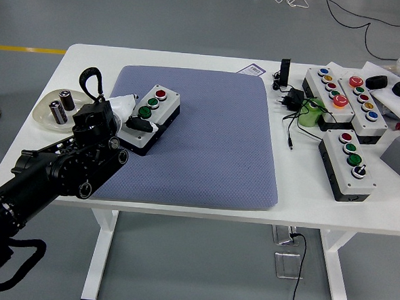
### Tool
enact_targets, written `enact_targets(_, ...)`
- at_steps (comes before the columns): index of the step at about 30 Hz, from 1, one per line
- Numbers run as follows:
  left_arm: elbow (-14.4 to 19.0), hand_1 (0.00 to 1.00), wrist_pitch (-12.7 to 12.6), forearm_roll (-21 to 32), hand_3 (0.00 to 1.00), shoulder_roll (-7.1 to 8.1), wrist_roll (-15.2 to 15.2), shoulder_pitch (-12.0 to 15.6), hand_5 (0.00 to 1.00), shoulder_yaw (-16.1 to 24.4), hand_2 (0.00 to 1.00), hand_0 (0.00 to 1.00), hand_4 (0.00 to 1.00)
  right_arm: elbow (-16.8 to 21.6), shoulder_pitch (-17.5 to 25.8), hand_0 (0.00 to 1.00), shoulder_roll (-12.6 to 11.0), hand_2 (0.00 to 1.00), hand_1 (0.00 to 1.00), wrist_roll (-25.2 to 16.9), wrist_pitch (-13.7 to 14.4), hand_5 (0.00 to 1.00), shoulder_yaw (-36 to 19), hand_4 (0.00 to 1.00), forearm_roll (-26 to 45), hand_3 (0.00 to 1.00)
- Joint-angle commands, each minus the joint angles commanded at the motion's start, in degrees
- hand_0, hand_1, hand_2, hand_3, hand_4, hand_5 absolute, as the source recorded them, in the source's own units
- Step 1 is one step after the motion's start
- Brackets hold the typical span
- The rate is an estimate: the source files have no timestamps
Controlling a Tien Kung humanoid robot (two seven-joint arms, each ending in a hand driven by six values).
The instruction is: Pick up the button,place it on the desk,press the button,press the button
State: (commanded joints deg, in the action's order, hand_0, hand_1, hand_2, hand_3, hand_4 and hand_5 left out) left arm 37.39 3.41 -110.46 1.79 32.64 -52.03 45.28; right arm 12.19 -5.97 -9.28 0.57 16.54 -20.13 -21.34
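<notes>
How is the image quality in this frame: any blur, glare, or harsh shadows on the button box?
Head view: lighting is even and soft, no glare on the blue mat; the button box is sharp with only a faint shadow; the left robot hand looks slightly smeared; table edges bow a little.

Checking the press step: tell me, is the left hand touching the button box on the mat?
Touching. The head view shows the left hand with its black fingertip lying on the button box, over its near end.
</notes>
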Motion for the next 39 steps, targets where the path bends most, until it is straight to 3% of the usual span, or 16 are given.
enact_targets(5, -0.82, 0.64, -2.47, -1.02, 0.998, -0.04, -0.39, 0.09, 0.031, -1.21, 0.71, 0.547, 0.833, -0.03, 0.02, 0.633, -0.02, 0.568, 0.54, -0.03, 0.02, 0.243, -0.06, 0.225, -0.01, 0.634)
enact_targets(6, -0.96, 0.475, -2.66, -1.1, 0.941, -0.04, -0.32, 0.07, 0.002, -1.47, 0.569, 0.546, 0.775, -0.03, 0.01, 0.632, -0.01, 0.568, 0.54, -0.02, 0.03, 0.245, -0.13, 0.225, -0.07, 0.634)
enact_targets(11, -1.48, 0.475, -2.13, -0.99, 0.941, 0.04, 0.0, -0.02, 0.002, -2.54, 0.569, 0.546, 0.775, -0.03, 0.02, 0.632, -0.03, 0.568, 0.54, -0.02, 0.03, 0.245, -0.13, 0.225, -0.09, 0.634)
enact_targets(12, -1.57, 0.332, -2.06, -1.34, 0.778, 0.05, -0.1, 0.01, 0.002, -2.76, 0.407, 0.432, 0.699, -0.03, 0.05, 0.632, -0.03, 0.566, 0.54, -0.03, 0.04, 0.245, -0.14, 0.226, -0.06, 0.634)
enact_targets(17, -1.83, 0.332, -1.98, -2.57, 0.778, 0.12, -1.34, 0.19, 0.002, -3.48, 0.407, 0.432, 0.699, -0.07, 0.13, 0.632, -0.04, 0.566, 0.54, -0.01, 0.04, 0.245, 0.04, 0.226, 0.08, 0.634)
enact_targets(18, -1.79, 0.26, -1.92, -2.68, 0.652, 0.14, -1.47, 0.23, 0.002, -3.5, 0.312, 0.34, 0.658, -0.07, 0.14, 0.632, -0.04, 0.564, 0.54, -0.01, 0.03, 0.245, 0.04, 0.226, 0.09, 0.634)
enact_targets(23, -0.85, 0.26, -3.57, -4.38, 0.652, 0.68, -3.19, 0.69, 0.002, -3.54, 0.312, 0.34, 0.658, -0.1, 0.27, 0.632, -0.05, 0.564, 0.54, -0.01, 0.06, 0.245, 0.16, 0.226, 0.33, 0.634)
enact_targets(24, -0.67, 0.202, -3.96, -4.6, 0.42, 0.83, -3.85, 0.75, 0.002, -3.47, 0.235, 0.222, 0.56, -0.11, 0.27, 0.632, -0.06, 0.565, 0.54, 0.01, 0.06, 0.245, 0.24, 0.226, 0.4, 0.634)
enact_targets(25, -0.47, 0.202, -4.33, -4.65, 0.42, 0.97, -4.43, 0.83, 0.002, -3.32, 0.235, 0.222, 0.56, -0.12, 0.27, 0.632, -0.06, 0.565, 0.54, 0.02, 0.06, 0.245, 0.25, 0.226, 0.39, 0.634)
enact_targets(29, 0.99, 0.202, -5.57, -5.87, 0.42, 1.89, -9.33, 1.37, 0.002, -2.41, 0.235, 0.222, 0.56, -0.11, 0.33, 0.632, -0.05, 0.565, 0.54, -0.01, 0.08, 0.245, 0.11, 0.226, 0.43, 0.634)
enact_targets(30, 1.6, 0.188, -6.0, -6.17, 0.333, 2.28, -10.99, 1.51, 0.002, -2.2, 0.21, 0.19, 0.485, -0.12, 0.31, 0.632, -0.04, 0.565, 0.54, 0.0, 0.1, 0.245, 0.15, 0.226, 0.48, 0.634)
enact_targets(31, 2.29, 0.188, -6.22, -6.45, 0.333, 2.71, -12.63, 1.66, 0.002, -1.92, 0.21, 0.19, 0.485, -0.12, 0.3, 0.632, -0.02, 0.565, 0.54, 0.01, 0.11, 0.245, 0.2, 0.226, 0.52, 0.634)
enact_targets(39, 6.2, 0.17, -9.71, -5.1, 0.291, 6.74, -29.76, 1.52, 0.002, -1.84, 0.17, 0.157, 0.447, -0.13, 0.33, 0.632, -0.03, 0.565, 0.54, 0.02, 0.13, 0.245, 0.26, 0.226, 0.72, 0.634)
